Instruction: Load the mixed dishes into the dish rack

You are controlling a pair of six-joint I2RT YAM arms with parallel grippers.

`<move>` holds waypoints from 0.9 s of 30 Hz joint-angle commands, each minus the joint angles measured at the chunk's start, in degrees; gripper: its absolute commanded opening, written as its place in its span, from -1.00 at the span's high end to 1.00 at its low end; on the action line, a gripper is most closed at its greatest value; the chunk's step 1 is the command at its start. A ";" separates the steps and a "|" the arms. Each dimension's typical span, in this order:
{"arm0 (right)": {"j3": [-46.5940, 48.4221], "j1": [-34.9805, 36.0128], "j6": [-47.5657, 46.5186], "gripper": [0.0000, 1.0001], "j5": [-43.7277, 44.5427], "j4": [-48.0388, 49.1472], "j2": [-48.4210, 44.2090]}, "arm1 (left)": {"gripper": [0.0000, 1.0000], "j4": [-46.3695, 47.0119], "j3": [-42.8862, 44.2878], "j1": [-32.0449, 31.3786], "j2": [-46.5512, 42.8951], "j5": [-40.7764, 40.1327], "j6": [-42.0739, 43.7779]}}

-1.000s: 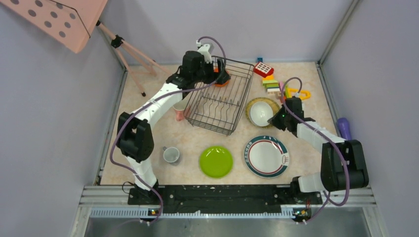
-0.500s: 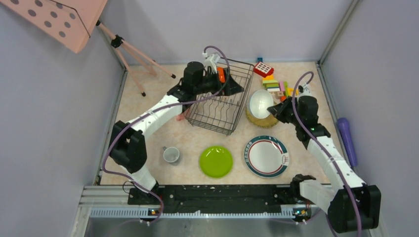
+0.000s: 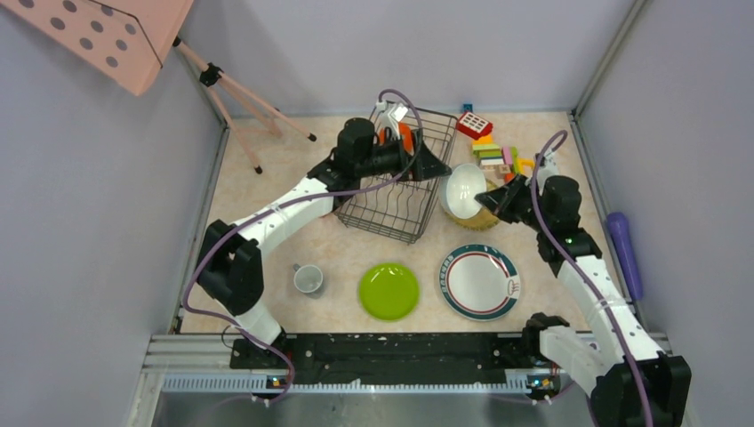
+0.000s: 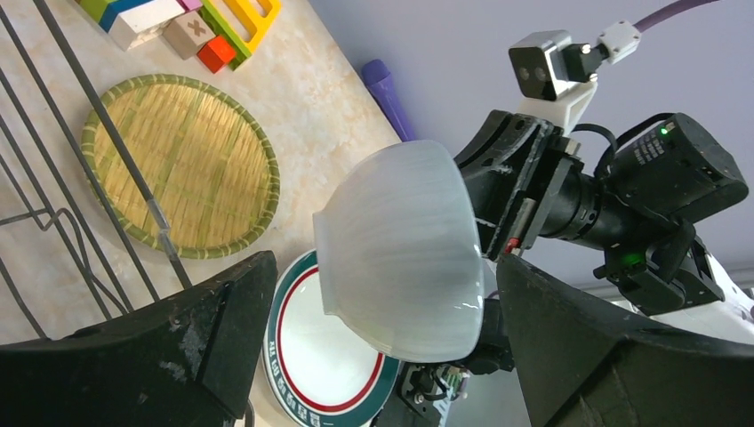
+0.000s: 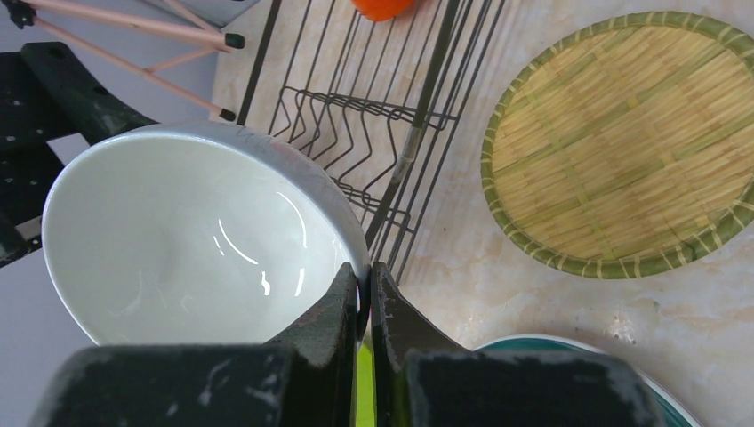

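Holding white bowl by its rim w/ R gripper, jaws pinched tight. I see the bowl tilted, in the air betw. mat & rack. L gripper spread wide, empty, over rack's right side. Orange bowl at rack's far end. Green plate, rimmed plate & cup on table.

Glossy white bowl; the woven mat is straw-yellow, green-rimmed; lime-green plate lower centre, beside it a white plate ringed dark green and red; black wire rack.
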 commanded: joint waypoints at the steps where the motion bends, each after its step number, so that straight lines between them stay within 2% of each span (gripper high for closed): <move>1: 4.19 0.42 1.16 1.00 -3.57 4.05 -2.73 | -0.97 -1.00 1.01 -0.72 -2.01 1.06 0.65; 5: 4.19 0.39 1.88 1.00 -4.61 4.36 -3.44 | -0.97 -1.36 2.00 -2.08 -1.13 3.62 0.64; 8: 4.27 0.39 2.19 1.00 -4.76 4.21 -3.98 | -0.83 -2.26 2.63 -2.78 -0.91 3.89 0.81; 11: 4.68 0.39 2.28 1.00 -4.80 3.66 -4.34 | -0.58 -2.23 2.12 -3.22 -1.11 4.20 1.28; 17: 5.59 0.42 1.85 1.00 -4.02 2.05 -5.44 | -0.43 -2.71 0.86 -3.36 -2.27 4.74 1.37; 19: 5.60 0.36 1.85 1.00 -4.13 1.93 -5.68 | -0.45 -3.28 1.23 -3.29 -1.92 6.13 0.97; 22: 5.60 0.36 1.95 1.00 -4.28 1.78 -6.26 | -0.65 -4.73 1.78 -3.36 -1.24 6.94 0.88; 27: 5.67 0.38 1.93 1.00 -4.01 1.37 -6.79 | -0.72 -5.20 1.46 -3.61 -1.48 6.34 0.96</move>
